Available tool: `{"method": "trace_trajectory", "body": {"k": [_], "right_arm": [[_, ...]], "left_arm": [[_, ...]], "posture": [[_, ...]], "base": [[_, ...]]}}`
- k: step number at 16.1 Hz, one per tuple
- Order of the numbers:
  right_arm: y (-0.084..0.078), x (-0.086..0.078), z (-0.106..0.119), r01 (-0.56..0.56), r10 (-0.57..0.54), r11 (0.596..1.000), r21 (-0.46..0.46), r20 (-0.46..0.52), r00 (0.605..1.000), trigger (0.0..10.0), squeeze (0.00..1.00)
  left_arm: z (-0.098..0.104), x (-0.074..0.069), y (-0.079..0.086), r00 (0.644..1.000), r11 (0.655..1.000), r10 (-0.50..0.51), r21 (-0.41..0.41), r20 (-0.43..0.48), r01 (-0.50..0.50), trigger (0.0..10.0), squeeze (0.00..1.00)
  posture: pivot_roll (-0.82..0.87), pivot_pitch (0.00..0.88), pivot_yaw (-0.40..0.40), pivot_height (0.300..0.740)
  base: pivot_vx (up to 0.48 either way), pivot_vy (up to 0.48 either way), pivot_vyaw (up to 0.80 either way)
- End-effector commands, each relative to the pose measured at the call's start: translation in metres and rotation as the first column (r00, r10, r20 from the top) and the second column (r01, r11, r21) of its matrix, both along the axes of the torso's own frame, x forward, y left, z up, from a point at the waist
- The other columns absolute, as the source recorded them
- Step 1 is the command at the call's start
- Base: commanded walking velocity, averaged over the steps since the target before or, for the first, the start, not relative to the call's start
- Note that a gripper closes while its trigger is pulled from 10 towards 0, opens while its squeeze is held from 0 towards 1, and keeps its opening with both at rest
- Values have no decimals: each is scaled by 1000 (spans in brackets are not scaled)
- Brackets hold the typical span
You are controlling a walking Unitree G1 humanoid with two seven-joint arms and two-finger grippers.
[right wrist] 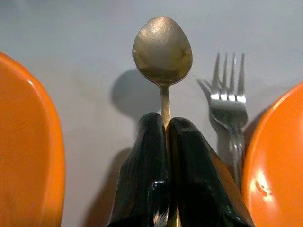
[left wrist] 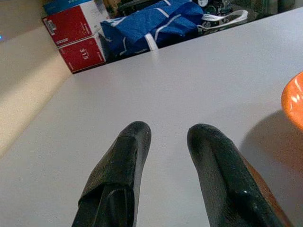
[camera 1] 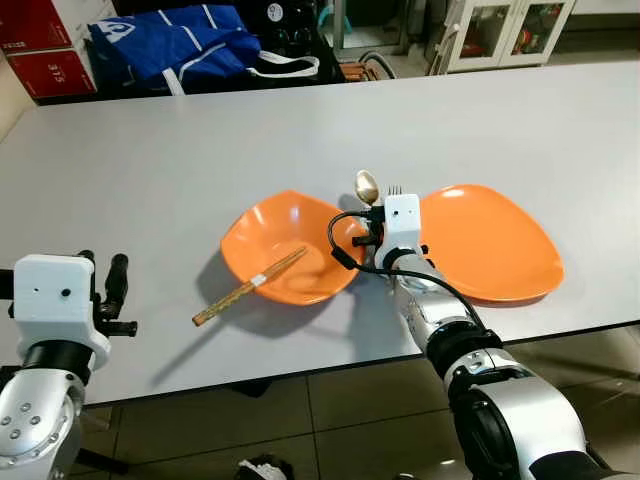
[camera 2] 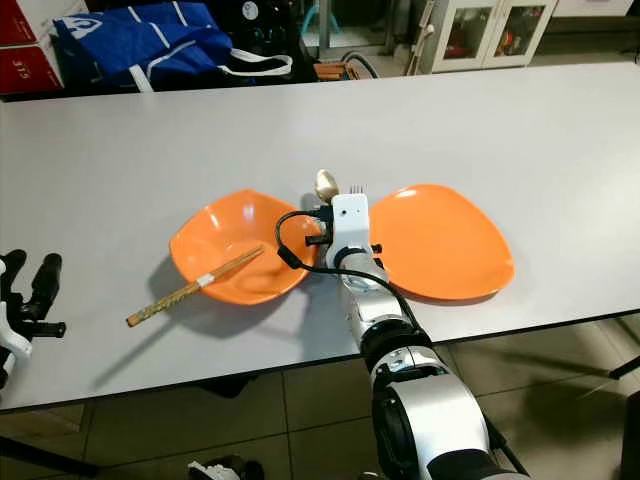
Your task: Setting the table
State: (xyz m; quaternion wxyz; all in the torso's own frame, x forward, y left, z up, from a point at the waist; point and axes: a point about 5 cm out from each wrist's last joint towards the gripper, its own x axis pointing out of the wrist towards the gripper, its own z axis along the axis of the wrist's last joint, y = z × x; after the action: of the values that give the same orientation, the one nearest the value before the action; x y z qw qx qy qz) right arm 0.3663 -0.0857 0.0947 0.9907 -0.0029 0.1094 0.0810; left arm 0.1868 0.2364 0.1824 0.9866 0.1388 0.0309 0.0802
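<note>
An orange bowl (camera 1: 285, 245) sits near the table's front edge with a pair of wooden chopsticks (camera 1: 250, 286) leaning over its left rim. To its right lies an orange plate (camera 1: 490, 240). Between them my right gripper (right wrist: 165, 124) is shut on the handle of a brass spoon (right wrist: 162, 49), whose bowl is lifted above the table and casts a shadow. A silver fork (right wrist: 228, 101) lies on the table beside the spoon, next to the plate's edge. My left gripper (left wrist: 168, 135) hovers open over the table's front left, with nothing between its fingers.
The grey table (camera 1: 200, 170) stretches far back. Beyond its far edge stand a blue bag (camera 1: 175, 45), red boxes (camera 1: 45, 50) and a white cabinet (camera 1: 505, 30). Tiled floor (camera 1: 330, 420) lies below the front edge.
</note>
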Motion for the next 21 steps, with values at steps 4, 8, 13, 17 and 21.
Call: {"method": "trace_trajectory", "body": {"k": [4, 8, 13, 17, 21], "right_arm": [[-2, -5, -12, 23, -24, 999, -23, -47, 999, 10000, 0], [1, -2, -6, -3, 2, 999, -44, -17, 1000, 10000, 1000], [2, 4, 8, -20, 26, 995, -96, 60, 998, 10000, 549], [6, 7, 25, -48, 68, 992, -116, 175, 982, 10000, 0], [11, 8, 37, -65, 104, 987, -147, 270, 957, 10000, 0]], "left_arm": [[4, -1, 1, 1000, 1000, -10, 0, -7, 10, 10000, 0], [4, -1, 1, 1000, 1000, -2, 0, -6, 2, 10000, 0], [2, 1, -2, 1000, 1000, 2, -13, -3, -2, 10000, 0], [-1, 4, -5, 1000, 1000, 0, -21, 3, 0, 10000, 0], [-3, 8, -7, 1000, 1000, -2, -30, 13, 2, 10000, 0]], "posture": [[136, 116, 69, 740], [133, 112, 53, 740], [122, 105, 35, 740], [109, 93, 25, 740], [96, 75, 16, 740]], "base": [[0, 0, 0], [0, 0, 0], [0, 0, 0], [0, 0, 0], [0, 0, 0]]}}
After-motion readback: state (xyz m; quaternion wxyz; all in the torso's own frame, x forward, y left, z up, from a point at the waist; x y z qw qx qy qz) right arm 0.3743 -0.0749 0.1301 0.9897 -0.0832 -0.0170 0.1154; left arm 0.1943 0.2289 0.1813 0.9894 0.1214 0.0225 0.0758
